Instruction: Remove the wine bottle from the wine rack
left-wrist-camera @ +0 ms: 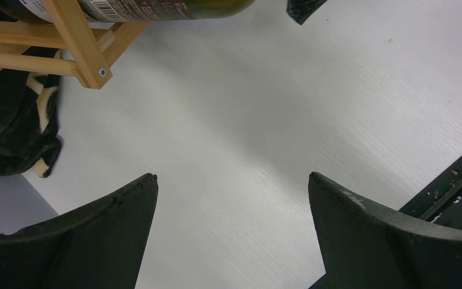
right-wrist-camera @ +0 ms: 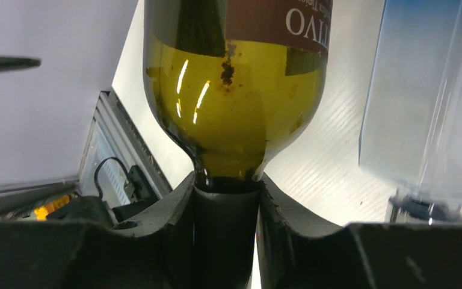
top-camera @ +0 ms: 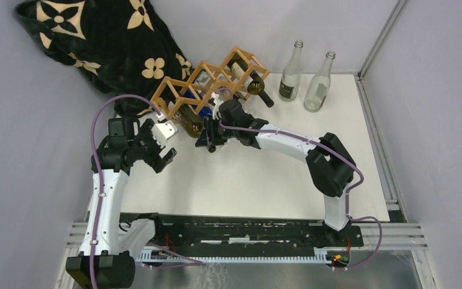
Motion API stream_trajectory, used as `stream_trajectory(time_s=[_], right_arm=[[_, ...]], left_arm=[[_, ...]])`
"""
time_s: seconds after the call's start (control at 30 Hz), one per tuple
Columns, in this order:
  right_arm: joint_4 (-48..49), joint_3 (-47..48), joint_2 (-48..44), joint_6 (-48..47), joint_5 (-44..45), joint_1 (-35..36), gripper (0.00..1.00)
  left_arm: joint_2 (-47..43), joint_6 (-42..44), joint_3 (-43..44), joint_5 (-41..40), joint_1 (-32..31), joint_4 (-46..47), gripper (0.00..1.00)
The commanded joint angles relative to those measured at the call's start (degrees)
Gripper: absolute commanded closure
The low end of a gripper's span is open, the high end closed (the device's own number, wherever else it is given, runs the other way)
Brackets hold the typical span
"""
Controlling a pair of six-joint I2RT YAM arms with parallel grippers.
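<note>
My right claw [right-wrist-camera: 225, 188] is pinched tight on the neck of the green wine bottle [right-wrist-camera: 234, 108], one finger pressed to each side. The bottle lies sloping, its body lodged in a lower cell of the wine rack [top-camera: 212, 79] at the far left of the table [top-camera: 246, 180]. My left claw [left-wrist-camera: 233, 180] stands spread wide, holding nothing, near the rack's left end. A second dark bottle [top-camera: 256, 86] occupies an upper cell. Two clear bottles [top-camera: 290, 75] stand upright to the rack's right. A patterned black cloth [top-camera: 96, 42] lies behind the rack.
</note>
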Motion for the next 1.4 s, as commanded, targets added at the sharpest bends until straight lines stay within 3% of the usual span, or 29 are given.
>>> stream_trajectory(time_s=[0.0, 0.47, 1.07, 1.37], right_arm=[[14.59, -4.20, -10.57, 0.11, -4.48, 1.01, 1.00], [12.12, -20.15, -26.44, -3.09, -7.70, 1.01, 1.00], [2.46, -19.16, -28.61, -9.96, -14.27, 2.28, 1.00], [-5.53, -11.34, -25.01, -16.94, -17.12, 5.97, 1.00]], left_arm=[[-1.12, 4.09, 0.12, 1.19, 0.25, 1.37, 0.00], [-2.44, 11.33, -0.54, 7.53, 0.20, 1.29, 0.00], [-3.73, 20.92, -0.39, 13.03, 0.16, 0.11, 0.00], [-6.26, 42.17, -4.08, 14.54, 0.03, -8.48, 0.00]])
